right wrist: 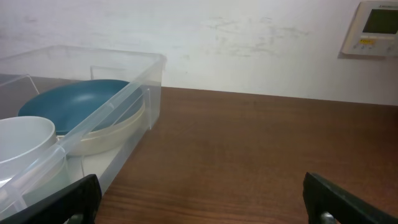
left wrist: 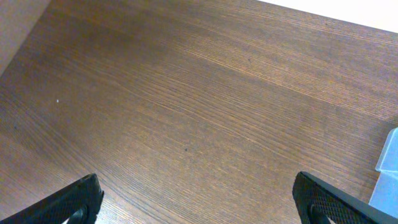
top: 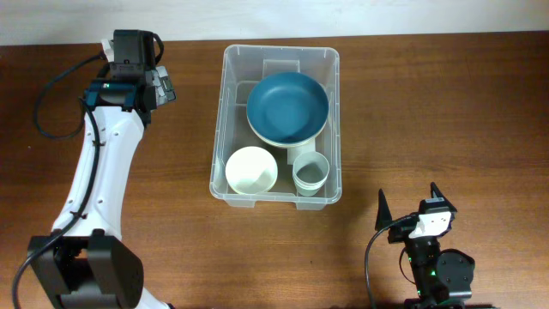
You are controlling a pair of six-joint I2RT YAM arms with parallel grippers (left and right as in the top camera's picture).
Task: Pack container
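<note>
Clear rectangular plastic container (top: 218, 137) mid brown wooden table (top: 446, 103) — holds teal round bowl (top: 287, 107), white bowl (top: 251, 169), pale cup (top: 310, 172). Nothing loose seen outside; packing looks done. Left gripper (left wrist: 198, 196), right gripper (top: 407, 193) — jaws wide apart, empty.

Dark brown wooden table (top: 446, 112) across nearly all of the overhead view, grain running from 9 to 3 o'clock. Along the 12 o'clock edge, a thin pale strip (top: 386, 17) beyond the tabletop; wall or floor, hard to tell. From the right wrist, a white wall (right wrist: 249, 43) behind the far table edge, scuffed and faintly smudged around 12 o'clock. At 2 o'clock on it, a small cream control panel (right wrist: 375, 28) with a greenish display, cut off by the frame. From the left wrist, fine straight grain under soft, even light, a white patch (left wrist: 348, 9) at 2 o'clock, a pinkish-beige surface (left wrist: 15, 25) at 10 o'clock.
</note>
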